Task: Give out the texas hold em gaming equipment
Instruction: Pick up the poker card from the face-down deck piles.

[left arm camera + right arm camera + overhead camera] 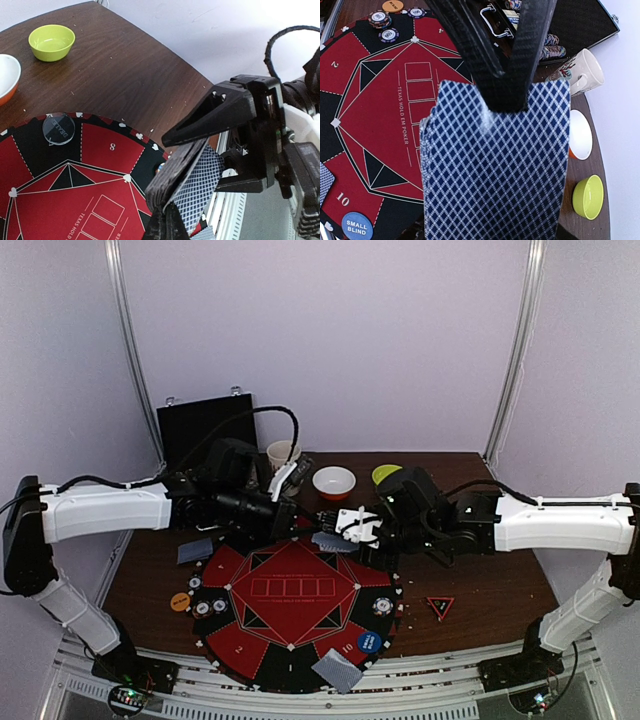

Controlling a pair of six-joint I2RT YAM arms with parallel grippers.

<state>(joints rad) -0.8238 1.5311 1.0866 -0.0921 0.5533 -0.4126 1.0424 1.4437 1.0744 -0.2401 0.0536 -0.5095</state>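
My right pincer (509,102) grips the deck of cards (495,175) steady so my left pincer (167,220), clenched on its lower edge, can draw one to deal.

Through the right wrist camera the playing cards (495,165) fill the middle and run off the bottom edge. They hide the right half of the mat (370,125) and part of the white bowl (581,135). The left wrist camera crops that bowl at its left edge, and its bottom edge cuts off where the left jaws meet the cards. From overhead, the left arm (110,510) covers the mug's (283,453) lower part, and the chips (205,608) are too small to read.
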